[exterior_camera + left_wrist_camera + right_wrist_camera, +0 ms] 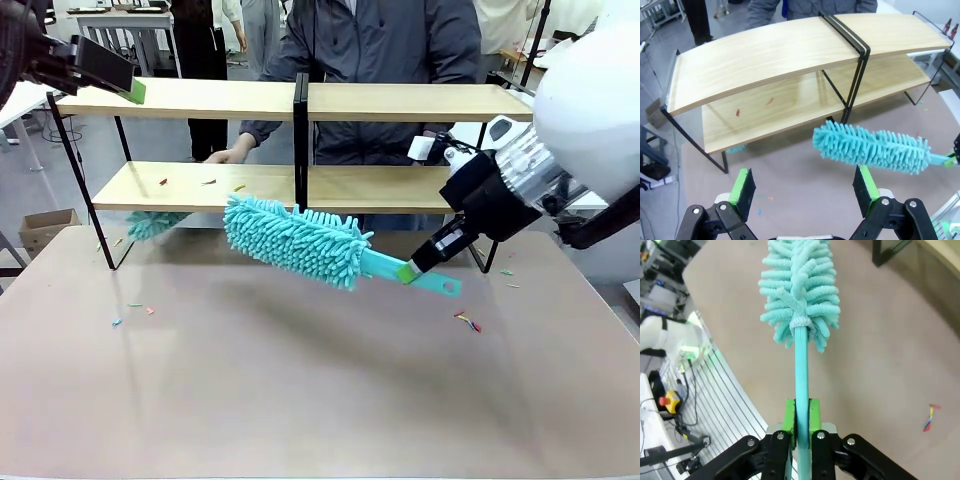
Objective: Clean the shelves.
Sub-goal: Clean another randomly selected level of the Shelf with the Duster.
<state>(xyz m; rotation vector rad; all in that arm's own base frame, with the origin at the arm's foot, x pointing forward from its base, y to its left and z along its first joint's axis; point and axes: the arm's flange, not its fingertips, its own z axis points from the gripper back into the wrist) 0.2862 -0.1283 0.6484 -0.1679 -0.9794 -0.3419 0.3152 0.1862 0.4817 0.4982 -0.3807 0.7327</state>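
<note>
Nearest the robot, the beige tabletop (300,380) lies mostly bare, with a few coloured scraps (468,322) scattered on it, too small to identify. Above it the right gripper (410,270) has its green-padded fingers (789,415) pressed onto the flat teal handle of a duster (295,240). The handle's end pokes out past the grip. The fluffy teal head hangs over the table, tilted toward the robot's left, in front of the lower board and not touching it as far as the front view shows. The right arm's bulky white housing covers the shelves' right end.

In the left wrist view, the left gripper (804,186) has its fingers spread wide with nothing between them. In the front view it hovers at the top shelf's left end, and the picture's edge cuts off most of it.

The shelves (400,100) stand at the table's far side: two light wooden boards on a thin black frame with a central upright. Small scraps (769,101) lie on the lower board's left half. Under that board's left end, a second teal fluffy thing (155,222) peeks out, mostly hidden.

Behind the shelves stands a person (380,40), with the lower body screened by the boards and one hand (228,155) resting at the lower shelf's far edge. A cardboard box (45,228) sits on the floor at the left.
</note>
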